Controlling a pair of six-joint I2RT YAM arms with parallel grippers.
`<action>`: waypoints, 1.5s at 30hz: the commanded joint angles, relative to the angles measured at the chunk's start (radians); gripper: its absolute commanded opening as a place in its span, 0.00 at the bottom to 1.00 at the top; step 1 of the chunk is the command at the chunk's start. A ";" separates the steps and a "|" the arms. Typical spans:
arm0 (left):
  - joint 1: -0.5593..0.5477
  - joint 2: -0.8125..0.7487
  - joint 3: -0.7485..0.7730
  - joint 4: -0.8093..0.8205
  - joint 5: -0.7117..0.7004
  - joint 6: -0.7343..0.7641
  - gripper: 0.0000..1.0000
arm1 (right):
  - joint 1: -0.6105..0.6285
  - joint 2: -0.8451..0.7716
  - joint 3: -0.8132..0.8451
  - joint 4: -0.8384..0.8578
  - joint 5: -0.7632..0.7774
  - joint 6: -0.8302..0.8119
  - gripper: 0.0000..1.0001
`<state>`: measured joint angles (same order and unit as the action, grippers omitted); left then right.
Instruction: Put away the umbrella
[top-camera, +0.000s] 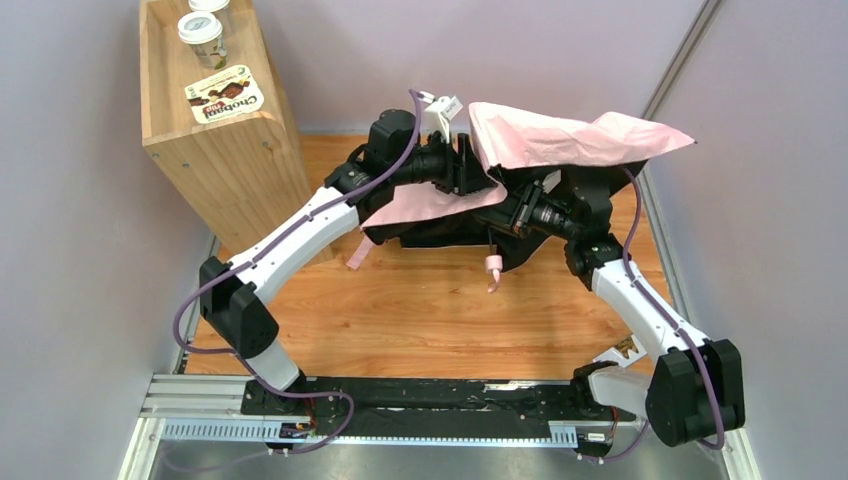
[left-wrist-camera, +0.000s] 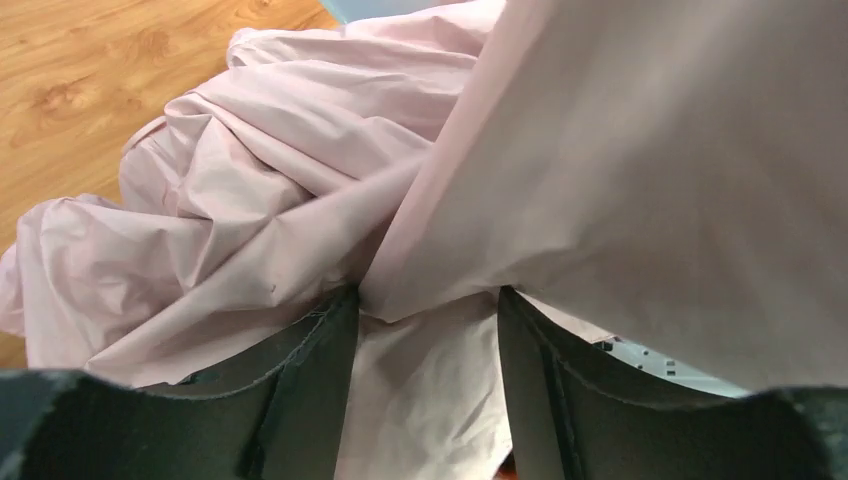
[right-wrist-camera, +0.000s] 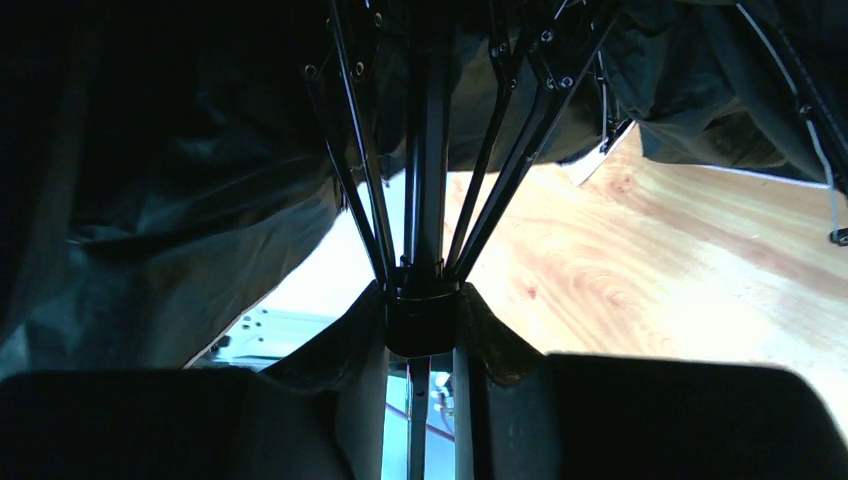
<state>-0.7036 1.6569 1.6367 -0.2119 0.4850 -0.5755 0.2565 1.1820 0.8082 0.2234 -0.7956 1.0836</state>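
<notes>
Both arms stretched forward, left pincer (left-wrist-camera: 428, 385) part-open, right pincer (right-wrist-camera: 425, 335) clamped on the umbrella (right-wrist-camera: 428, 150)

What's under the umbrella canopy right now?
Black ribs meet at a hub clamped by the right jaws. From above, the canopy hides the table beneath it.

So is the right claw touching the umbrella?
Touching. The right wrist view shows the right gripper clamped on the black collar of the umbrella, where its ribs meet.
</notes>
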 joint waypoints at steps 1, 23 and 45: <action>-0.002 -0.153 0.003 -0.007 0.010 0.051 0.63 | -0.055 -0.030 -0.029 0.203 -0.053 -0.136 0.00; 0.251 -0.430 -0.202 0.345 0.309 -0.234 0.77 | -0.036 -0.235 -0.207 0.650 -0.309 -0.566 0.00; 0.037 -0.421 -0.293 0.419 0.296 -0.080 0.78 | 0.056 -0.286 -0.060 0.215 -0.290 -0.803 0.00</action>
<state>-0.6117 1.1835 1.2747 0.3077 0.8280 -0.7395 0.3012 0.9077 0.6823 0.4225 -1.1137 0.3214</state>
